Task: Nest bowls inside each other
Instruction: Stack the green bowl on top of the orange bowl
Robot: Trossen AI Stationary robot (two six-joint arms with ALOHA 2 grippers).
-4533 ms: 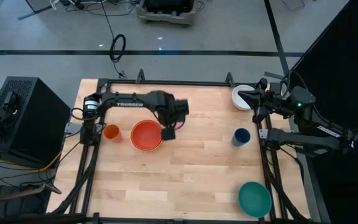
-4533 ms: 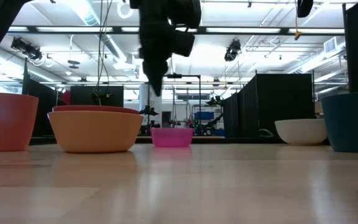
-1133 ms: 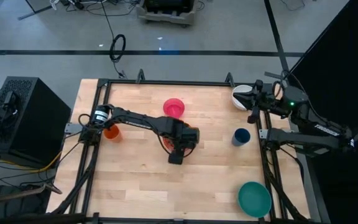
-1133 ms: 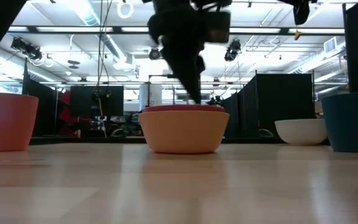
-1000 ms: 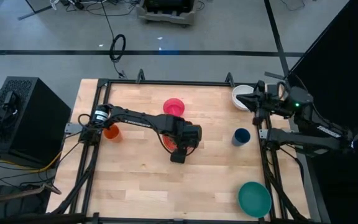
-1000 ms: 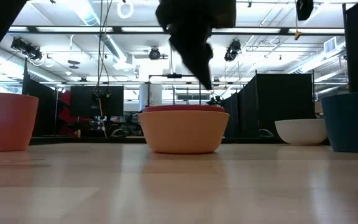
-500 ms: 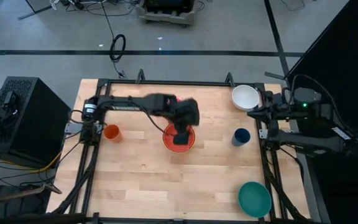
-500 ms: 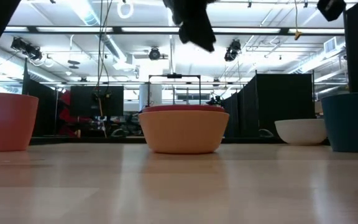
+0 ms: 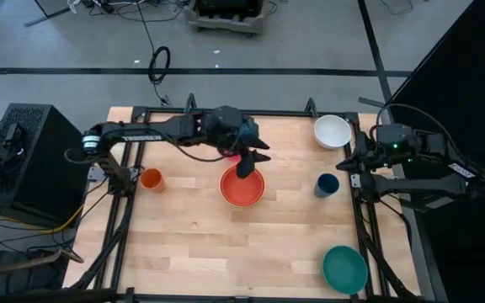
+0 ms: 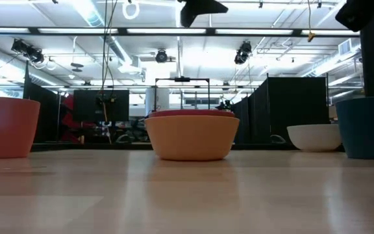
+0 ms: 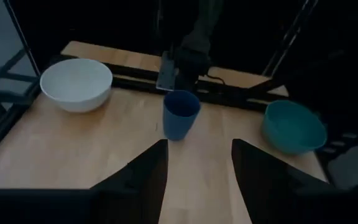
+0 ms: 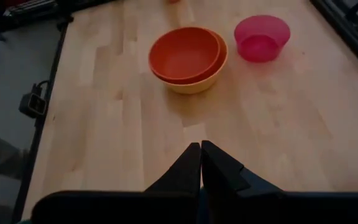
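Red round plastic bowl (image 9: 242,186) sits inside the orange-yellow plastic bowl (image 12: 199,79) mid-table. The left gripper (image 9: 244,165), fingers spread and empty, hangs above them. It should descend straight on the small pink plastic bowl (image 12: 261,38) just beside. The right gripper (image 12: 201,163), pressed together, is moving.

Legible text: 'TROSSEN' on an arm.

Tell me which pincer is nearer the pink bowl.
Left. The left pincer hangs just beside the pink bowl, above the red bowl; the right pincer sits at the table's right edge.
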